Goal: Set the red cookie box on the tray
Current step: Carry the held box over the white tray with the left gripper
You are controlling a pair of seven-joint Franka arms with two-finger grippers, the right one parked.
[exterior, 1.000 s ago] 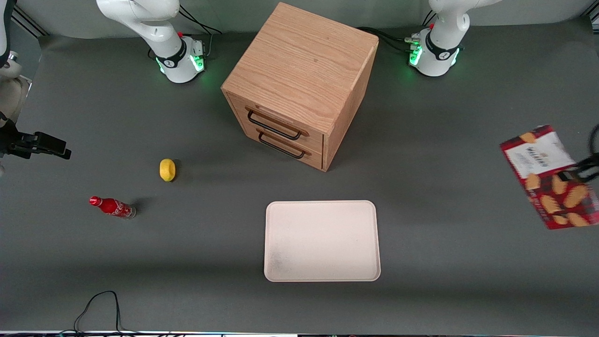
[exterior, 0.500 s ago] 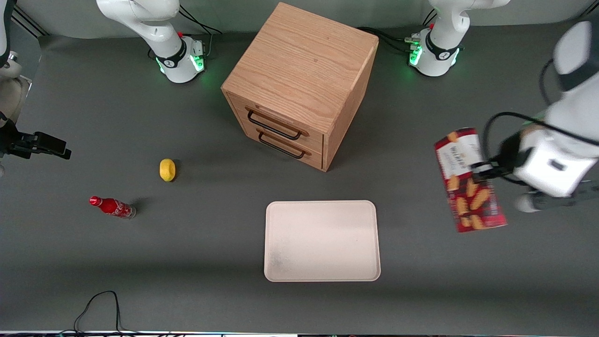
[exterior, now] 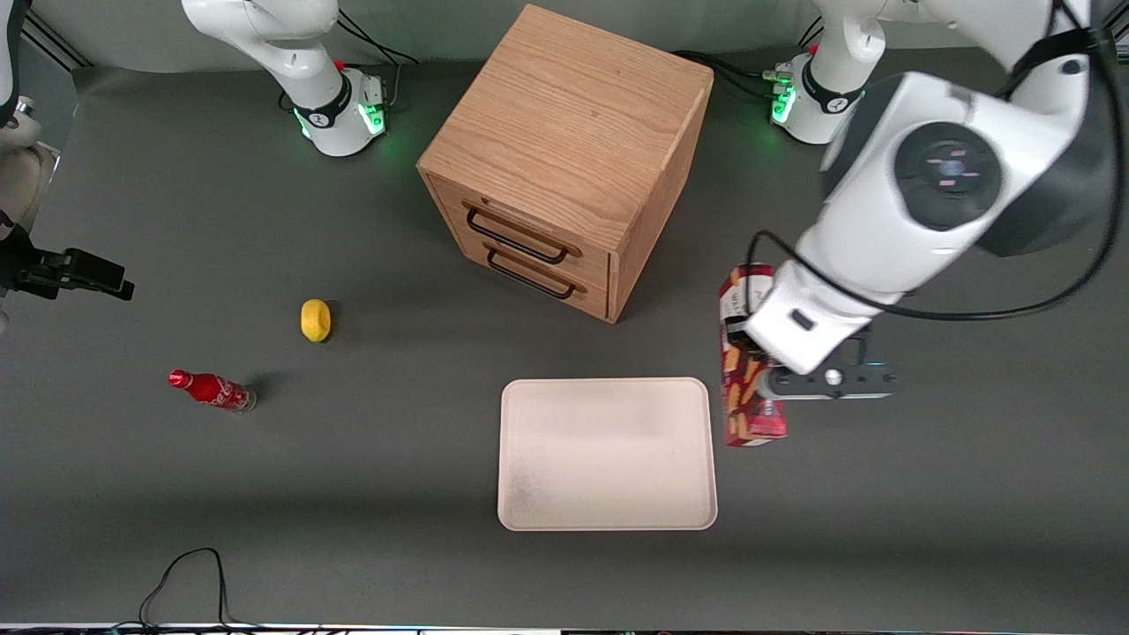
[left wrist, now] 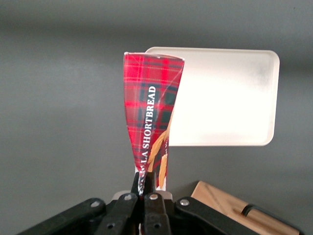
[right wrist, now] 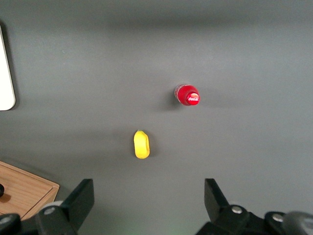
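Observation:
My left gripper (exterior: 750, 339) is shut on the red cookie box (exterior: 743, 388), which hangs edge-on above the table, beside the tray's (exterior: 607, 454) edge toward the working arm's end. In the left wrist view the fingers (left wrist: 141, 183) pinch the box (left wrist: 149, 117) by its narrow tartan edge, and the pale tray (left wrist: 230, 98) lies below and past it. The box is clear of the tray and not touching it.
A wooden two-drawer cabinet (exterior: 564, 150) stands farther from the front camera than the tray. A yellow lemon (exterior: 316, 319) and a small red soda bottle (exterior: 212, 390) lie toward the parked arm's end. A black cable (exterior: 190, 573) loops at the table's near edge.
The left arm has carried the cookie box from the working arm's end of the table in toward the tray. The box has turned from face-on to edge-on.

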